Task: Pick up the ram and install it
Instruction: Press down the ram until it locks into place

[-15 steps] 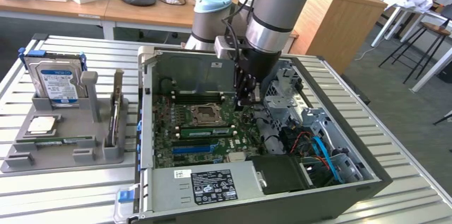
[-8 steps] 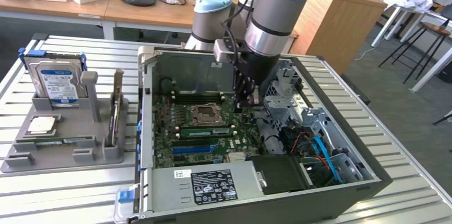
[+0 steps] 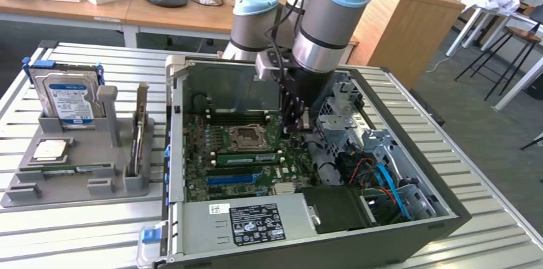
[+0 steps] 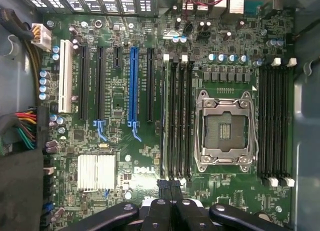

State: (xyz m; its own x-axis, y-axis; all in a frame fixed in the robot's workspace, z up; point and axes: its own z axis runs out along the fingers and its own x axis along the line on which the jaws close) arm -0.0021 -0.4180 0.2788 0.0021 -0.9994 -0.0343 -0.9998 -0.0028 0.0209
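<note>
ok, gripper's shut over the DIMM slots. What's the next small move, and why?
Probably a short, straight push down on the end of the ram below the gripper. The green stick stands in a slot beside the CPU socket. The shut gripper hovers just over that end, and I can't tell whether the latch there has closed.

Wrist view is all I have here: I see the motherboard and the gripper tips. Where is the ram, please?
Observer: A thin green stick, seemingly the ram, stands in a slot beside the CPU socket; another lies in a grey tray beside the computer case, on the exterior view's left.
Operator: What else does the tray hold?
Observer: A hard drive with a blue-white label stands upright in it.
Operator: And the gripper?
Observer: The gripper hangs inside the open case, above the motherboard, apart from the tray.
</note>
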